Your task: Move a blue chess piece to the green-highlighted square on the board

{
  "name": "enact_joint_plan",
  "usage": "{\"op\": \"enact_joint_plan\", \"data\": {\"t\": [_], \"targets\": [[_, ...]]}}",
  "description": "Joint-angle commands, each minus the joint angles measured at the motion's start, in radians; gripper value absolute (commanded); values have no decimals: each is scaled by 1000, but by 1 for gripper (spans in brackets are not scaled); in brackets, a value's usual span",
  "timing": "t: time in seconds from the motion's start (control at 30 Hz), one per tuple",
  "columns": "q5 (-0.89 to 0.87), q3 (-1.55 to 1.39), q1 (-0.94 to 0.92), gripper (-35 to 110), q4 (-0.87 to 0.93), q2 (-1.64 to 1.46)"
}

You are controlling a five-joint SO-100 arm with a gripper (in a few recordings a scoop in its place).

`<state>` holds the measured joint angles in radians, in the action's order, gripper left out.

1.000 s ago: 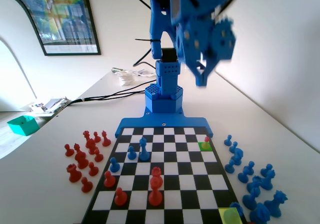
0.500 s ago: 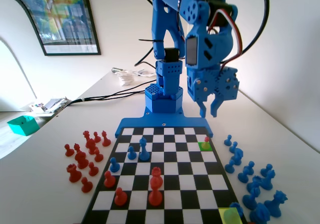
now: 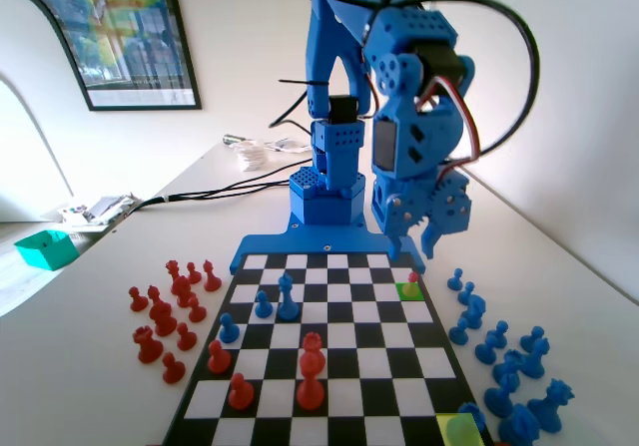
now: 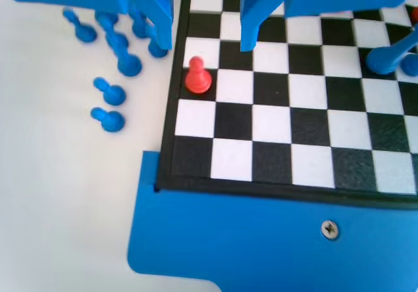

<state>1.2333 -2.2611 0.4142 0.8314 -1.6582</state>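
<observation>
Several blue pawns [image 3: 470, 312] stand loose on the table to the right of the board [image 3: 351, 364] in the fixed view. The wrist view has the same blue pawns [image 4: 111, 95] left of the board [image 4: 313, 129]. The green-highlighted square [image 3: 408, 291] lies in the board's far right corner area, with a red pawn [image 3: 412, 280] standing on it. My gripper [image 3: 419, 246] hangs open above that corner and holds nothing. In the wrist view the gripper [image 4: 206, 44] has its jaws apart, with the red pawn [image 4: 197, 76] just below the gap.
A tall blue piece [image 3: 288, 296] and two blue pawns [image 3: 264, 304] stand on the board's left half, with red pieces [image 3: 312, 366] nearer the camera. More red pieces [image 3: 170, 311] crowd the table on the left. A paler yellow-green cell [image 3: 459, 431] marks the near right corner.
The arm has swung down and back from high above the board. The gripper now hangs low over the far right corner. No piece has moved.
</observation>
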Motion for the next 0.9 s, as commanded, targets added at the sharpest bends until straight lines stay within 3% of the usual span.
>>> {"op": "enact_joint_plan", "data": {"t": [0.0, 0.87], "targets": [[9, 46, 17, 16, -17, 12], [26, 126, 35, 17, -80, 221]]}}
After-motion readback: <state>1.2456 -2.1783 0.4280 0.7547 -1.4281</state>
